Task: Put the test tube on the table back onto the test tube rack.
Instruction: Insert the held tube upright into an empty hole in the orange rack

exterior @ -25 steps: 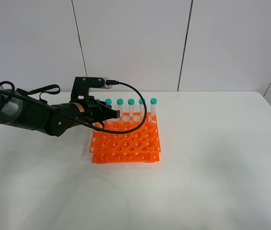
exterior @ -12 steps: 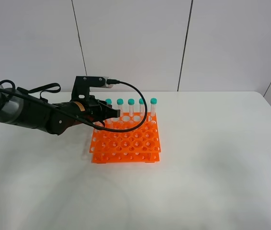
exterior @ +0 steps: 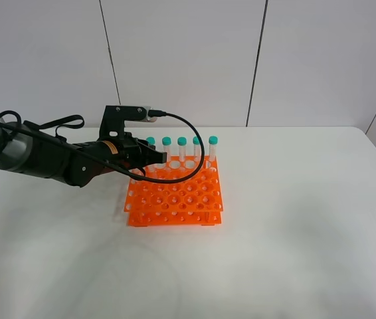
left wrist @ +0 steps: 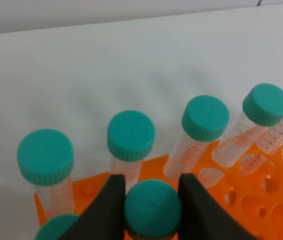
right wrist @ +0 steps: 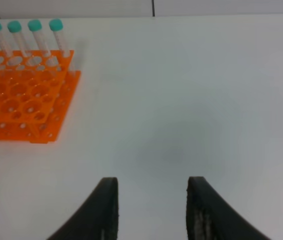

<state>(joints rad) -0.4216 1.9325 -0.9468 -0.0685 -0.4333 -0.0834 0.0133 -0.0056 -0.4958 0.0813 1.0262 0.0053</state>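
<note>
Teal-capped test tube (left wrist: 152, 208) sits upright between the left gripper (left wrist: 151, 200) jaws, clamped at the cap, over the test tube rack (exterior: 175, 196); right gripper (right wrist: 149, 210) stands released, well apart.

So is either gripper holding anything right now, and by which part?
The left gripper holds the test tube by its teal cap, over the test tube rack. The right gripper is open and empty.
</note>
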